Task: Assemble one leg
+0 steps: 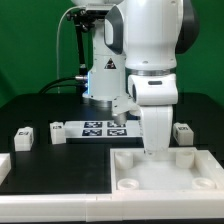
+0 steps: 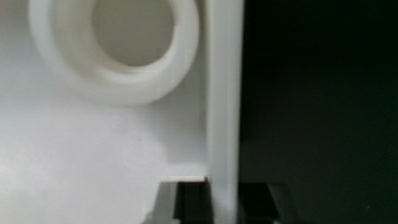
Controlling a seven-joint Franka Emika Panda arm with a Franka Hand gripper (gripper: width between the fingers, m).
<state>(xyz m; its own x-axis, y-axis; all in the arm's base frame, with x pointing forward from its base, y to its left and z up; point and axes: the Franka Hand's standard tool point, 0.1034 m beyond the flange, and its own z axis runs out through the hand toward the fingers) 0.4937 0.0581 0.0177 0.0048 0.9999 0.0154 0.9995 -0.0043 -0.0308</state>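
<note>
Here, pincer at tray rim, marker-tagged leg nearby

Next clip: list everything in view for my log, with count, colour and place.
legs: three, white with black-and-white markers; two at the exterior view's left of the marker board, one at its right
tray: one, white, recessed, table front
marker board: one, white, mid-table
cut-off part: one, white, exterior view's left edge
table: one, black
arm: one, white, above tray
gripper: one, dark fingers astride tray wall; grip unclear
</note>
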